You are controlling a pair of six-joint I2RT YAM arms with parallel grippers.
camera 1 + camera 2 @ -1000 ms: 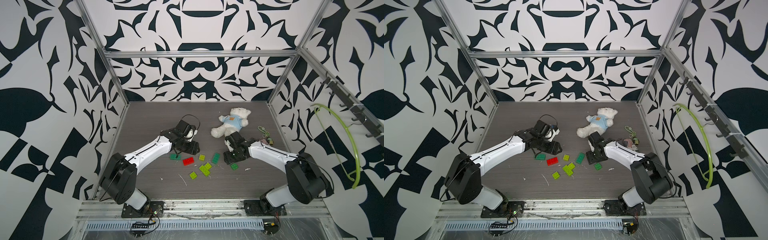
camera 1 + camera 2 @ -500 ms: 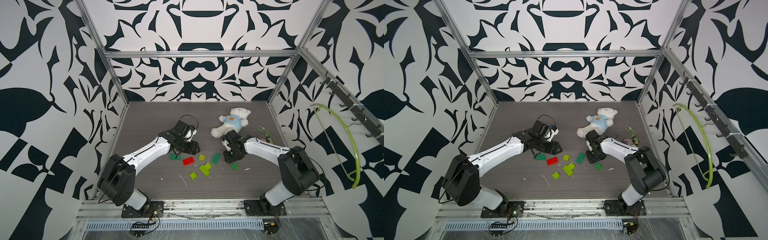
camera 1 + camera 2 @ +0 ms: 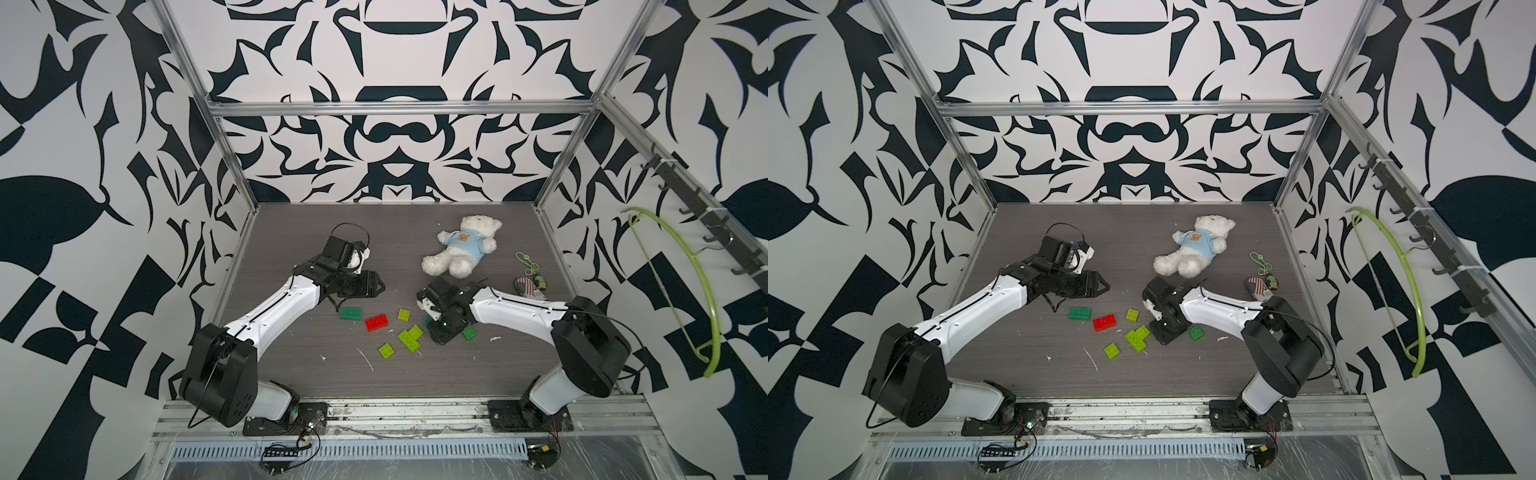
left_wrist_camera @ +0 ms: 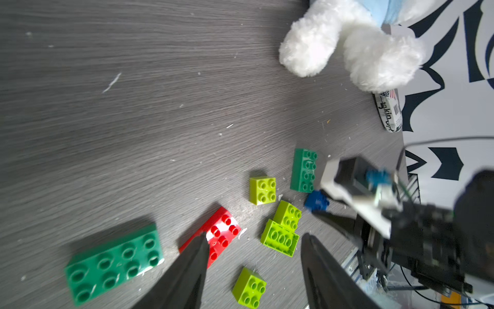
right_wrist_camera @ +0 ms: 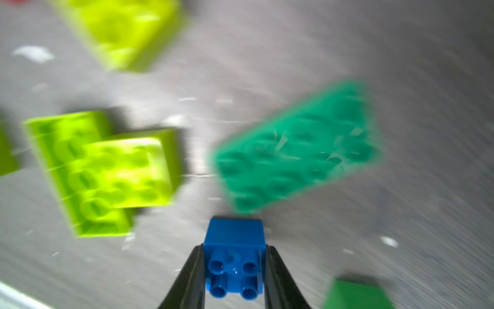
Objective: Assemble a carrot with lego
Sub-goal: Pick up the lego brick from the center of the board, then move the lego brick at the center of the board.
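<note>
Lego (image 3: 376, 322) loose on table (image 3: 291, 232) | right pincer (image 5: 234, 250) grips blue brick (image 5: 234, 234) | left pincer (image 4: 254, 236) parted

Square brick (image 5: 234, 256): blue
Oblong brick (image 3: 377, 322): red
Teddy bear (image 3: 461, 249): white, light-blue shirt
Walls (image 3: 395, 166): black-and-white pattern
Table (image 3: 415, 374): grey woodgrain

Lime bricks (image 3: 409, 340) crowd just right of the red brick (image 3: 377, 322). Behind the red brick, the desk (image 3: 395, 232) lies open up to the teddy bear (image 3: 463, 247).
</note>
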